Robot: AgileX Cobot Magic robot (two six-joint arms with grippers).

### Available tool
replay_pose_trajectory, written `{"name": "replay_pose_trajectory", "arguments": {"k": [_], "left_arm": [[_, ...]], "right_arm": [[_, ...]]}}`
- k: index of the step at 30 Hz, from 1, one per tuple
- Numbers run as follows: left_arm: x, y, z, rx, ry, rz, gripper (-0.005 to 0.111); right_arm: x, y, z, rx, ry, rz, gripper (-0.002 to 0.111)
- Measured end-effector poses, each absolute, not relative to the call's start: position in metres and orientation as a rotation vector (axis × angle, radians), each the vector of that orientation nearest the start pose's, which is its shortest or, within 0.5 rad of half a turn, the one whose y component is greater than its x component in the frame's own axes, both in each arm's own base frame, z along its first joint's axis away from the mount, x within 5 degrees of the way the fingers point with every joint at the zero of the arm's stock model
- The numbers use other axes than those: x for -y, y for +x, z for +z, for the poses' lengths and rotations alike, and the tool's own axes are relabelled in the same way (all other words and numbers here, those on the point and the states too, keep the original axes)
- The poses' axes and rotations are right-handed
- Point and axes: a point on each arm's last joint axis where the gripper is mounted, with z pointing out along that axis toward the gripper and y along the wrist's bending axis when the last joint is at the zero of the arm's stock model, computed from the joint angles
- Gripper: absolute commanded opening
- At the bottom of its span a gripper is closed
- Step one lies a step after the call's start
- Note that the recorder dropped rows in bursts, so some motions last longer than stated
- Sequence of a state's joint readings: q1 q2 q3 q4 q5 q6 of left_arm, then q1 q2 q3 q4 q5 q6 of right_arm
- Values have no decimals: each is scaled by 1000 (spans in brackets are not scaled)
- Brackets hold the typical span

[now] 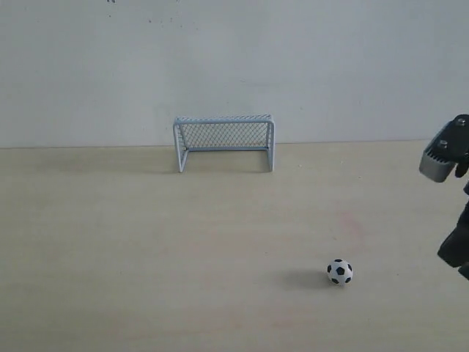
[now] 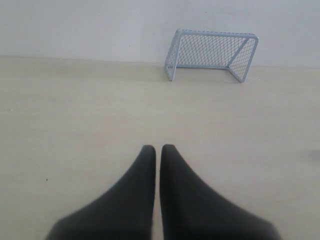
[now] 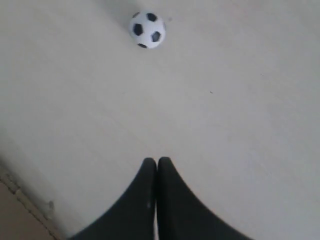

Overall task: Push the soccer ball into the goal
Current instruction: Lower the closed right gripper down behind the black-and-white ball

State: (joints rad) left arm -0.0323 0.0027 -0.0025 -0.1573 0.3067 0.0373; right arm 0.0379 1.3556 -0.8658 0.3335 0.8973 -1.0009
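Observation:
The small black-and-white soccer ball (image 1: 339, 271) rests on the pale wooden table toward the front right; the right wrist view shows this soccer ball (image 3: 147, 29) well ahead of my right gripper (image 3: 157, 160), which is shut and empty. The goal (image 1: 224, 141), pale blue-grey tubes with mesh, stands at the back centre against the wall, its mouth facing the front. In the left wrist view the goal (image 2: 212, 53) lies far ahead of my left gripper (image 2: 158, 147), whose black fingers are shut on nothing. The left arm does not show in the exterior view.
Part of the right arm (image 1: 448, 158) enters the exterior view at the right edge, to the right of the ball. A plain white wall (image 1: 234, 66) backs the table. The table's edge (image 3: 20, 195) shows near the right gripper.

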Motion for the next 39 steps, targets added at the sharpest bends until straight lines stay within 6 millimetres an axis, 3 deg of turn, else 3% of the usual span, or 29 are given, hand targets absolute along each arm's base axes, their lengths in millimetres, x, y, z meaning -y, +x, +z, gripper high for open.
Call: {"name": "replay_pose_trajectory", "arguments": {"k": [9,16,19,25,39], "left_arm": [[6,54,186,-1789,-38,-146,4],[6,54,186,-1789,-38,-146,4],[6,54,186,-1789,-38,-146,4],[6,54,186,-1789,-38,-146,4],[6,54,186,-1789,-38,-146,4]], "right_arm": [[-60,249,215,-2420,-1490,349,0],[-92,252,196,-2257,-1960,135,0],[-102,254,193,-2167,-2064,37,0],[-113,261,192,-2069,-2045,-38,0],[-117,272,196,-1998,-1938,-99,0]]}}
